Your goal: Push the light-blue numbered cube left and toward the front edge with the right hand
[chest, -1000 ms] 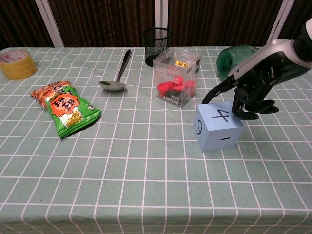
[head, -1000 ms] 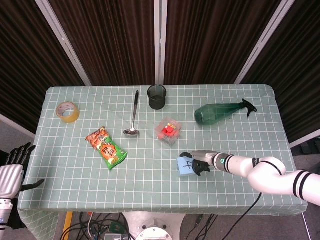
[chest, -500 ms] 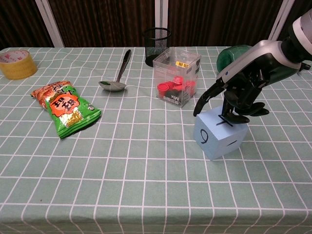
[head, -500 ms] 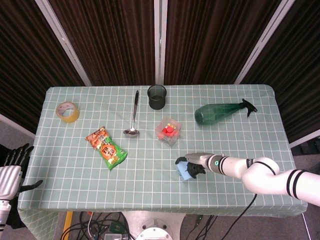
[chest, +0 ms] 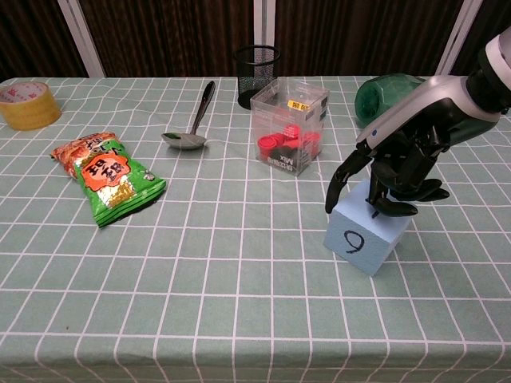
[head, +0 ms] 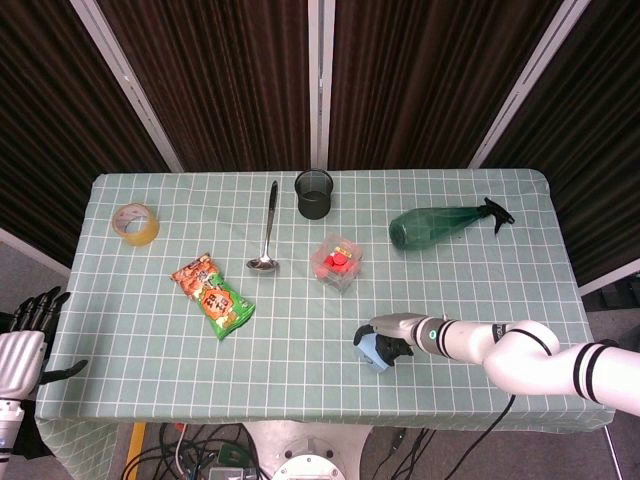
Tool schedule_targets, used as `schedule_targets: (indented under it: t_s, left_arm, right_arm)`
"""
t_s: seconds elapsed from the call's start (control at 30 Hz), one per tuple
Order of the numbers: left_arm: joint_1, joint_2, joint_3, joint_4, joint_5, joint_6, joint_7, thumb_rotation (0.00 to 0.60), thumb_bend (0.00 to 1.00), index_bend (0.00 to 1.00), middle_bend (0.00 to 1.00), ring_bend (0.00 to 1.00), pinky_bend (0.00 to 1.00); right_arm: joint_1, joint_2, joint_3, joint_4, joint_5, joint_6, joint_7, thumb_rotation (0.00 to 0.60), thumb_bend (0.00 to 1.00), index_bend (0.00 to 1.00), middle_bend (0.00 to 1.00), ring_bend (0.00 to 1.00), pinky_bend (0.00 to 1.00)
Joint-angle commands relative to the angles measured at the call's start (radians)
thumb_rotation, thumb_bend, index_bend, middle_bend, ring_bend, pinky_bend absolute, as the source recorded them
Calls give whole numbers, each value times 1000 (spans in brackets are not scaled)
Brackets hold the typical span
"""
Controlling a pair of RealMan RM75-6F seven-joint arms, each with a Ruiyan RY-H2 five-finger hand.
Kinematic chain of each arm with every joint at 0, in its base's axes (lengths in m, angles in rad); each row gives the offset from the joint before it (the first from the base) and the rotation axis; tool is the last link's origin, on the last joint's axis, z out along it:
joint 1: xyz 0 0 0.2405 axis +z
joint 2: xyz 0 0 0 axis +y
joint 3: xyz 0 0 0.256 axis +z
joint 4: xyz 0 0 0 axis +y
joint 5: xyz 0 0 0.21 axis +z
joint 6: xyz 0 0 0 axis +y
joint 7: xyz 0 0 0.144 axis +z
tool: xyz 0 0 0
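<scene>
The light-blue numbered cube (chest: pixel 365 239) (head: pixel 372 351) sits on the checked tablecloth in the right front part of the table, turned corner-on, with a black digit facing the chest camera. My right hand (chest: pixel 395 171) (head: pixel 393 335) rests on its top from behind, dark fingers (chest: pixel 342 182) curled down over the upper edges. My left hand (head: pixel 22 345) hangs off the table's left side in the head view, fingers apart, holding nothing.
A clear box of red pieces (chest: pixel 288 126) stands just behind the cube. Further back lie a green spray bottle (head: pixel 440 223), a black mesh cup (chest: pixel 256 65) and a spoon (chest: pixel 197 117). A snack bag (chest: pixel 106 175) and tape roll (chest: pixel 26 105) lie left.
The right hand has pushed the cube toward the front edge, turning it so another numbered face shows in front. The left hand has stayed put.
</scene>
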Motion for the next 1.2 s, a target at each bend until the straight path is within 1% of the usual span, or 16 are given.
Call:
schedule_targets:
  t_s: [0.03, 0.47, 0.8, 0.93, 1.07, 1.13, 1.2]
  left_arm:
    - [-1, 0, 0, -1, 0, -1, 1, 600, 0, 35, 0, 0, 28]
    - [-2, 2, 0, -1, 3, -2, -2, 600, 0, 35, 0, 0, 28]
    - [0, 2, 0, 0, 1, -1, -4, 600, 0, 35, 0, 0, 28]
    - [0, 1, -1, 1, 1, -1, -4, 600, 0, 35, 0, 0, 28]
    - [0, -1, -1, 3, 0, -3, -5, 600, 0, 35, 0, 0, 28]
    - [0, -2, -2, 5, 0, -1, -6, 600, 0, 35, 0, 0, 28]
    - [1, -2, -3, 5, -1, 0, -6, 600, 0, 35, 0, 0, 28]
  right_arm:
    - [2, 1, -1, -7, 4, 1, -8, 600, 1000, 213, 932, 811, 722]
    - [21, 13, -18, -33, 11, -23, -43, 600, 1000, 303, 932, 812, 722]
    - [38, 12, -38, -36, 17, -29, -54, 600, 1000, 335, 932, 811, 722]
    - [39, 13, -42, -37, 19, -30, -58, 600, 1000, 359, 932, 812, 722]
    - [34, 18, -41, -42, 24, -18, -61, 600, 1000, 361, 932, 812, 722]
    - [25, 22, -36, -51, 26, -6, -65, 600, 1000, 329, 932, 812, 722]
    - [4, 29, -21, -64, 32, 27, -68, 600, 1000, 228, 932, 812, 722]
